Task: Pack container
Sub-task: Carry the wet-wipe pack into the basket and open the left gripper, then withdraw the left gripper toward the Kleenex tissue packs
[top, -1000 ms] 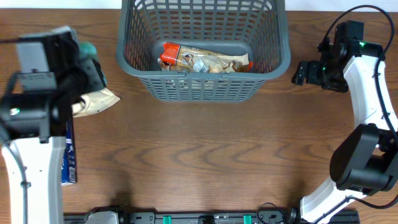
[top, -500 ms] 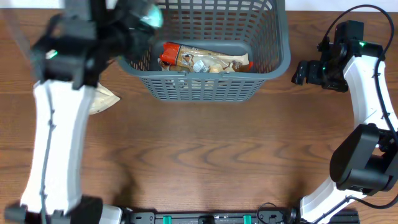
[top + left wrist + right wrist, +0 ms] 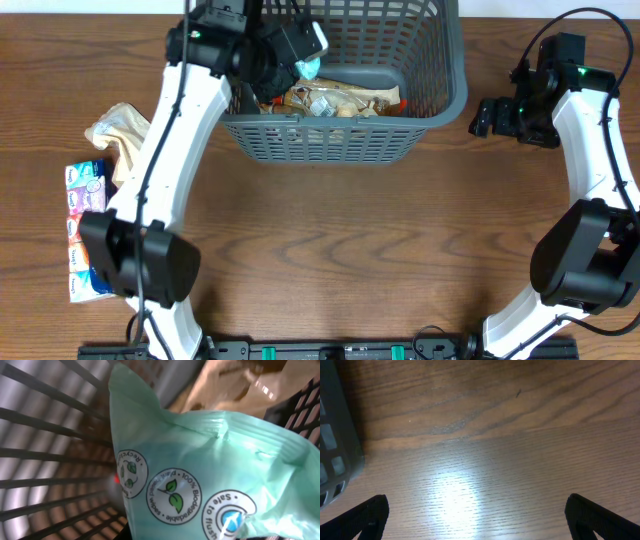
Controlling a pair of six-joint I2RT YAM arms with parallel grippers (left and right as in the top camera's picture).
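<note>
The dark grey lattice container [image 3: 440, 100] stands at the back middle of the table, with a snack pack [image 3: 345, 100] on its floor. My left gripper [image 3: 300, 62] is inside the container's left part, shut on a mint green wipes pack [image 3: 310, 68]. In the left wrist view the wipes pack [image 3: 200, 475] fills the frame, with the container's wall [image 3: 50, 450] behind it. My right gripper [image 3: 482, 117] is open and empty just right of the container, low over the table; its wrist view shows the container's corner [image 3: 335, 435].
A crumpled beige bag [image 3: 120, 130] lies at the left of the table. A colourful tissue pack [image 3: 85, 225] lies in front of it near the left edge. Bare wood spans the front.
My left arm swung from the far left of the table to the container, carrying the green wipes pack over the rim and inside. The beige bag and tissue pack came into fuller view. The right arm stayed still.
</note>
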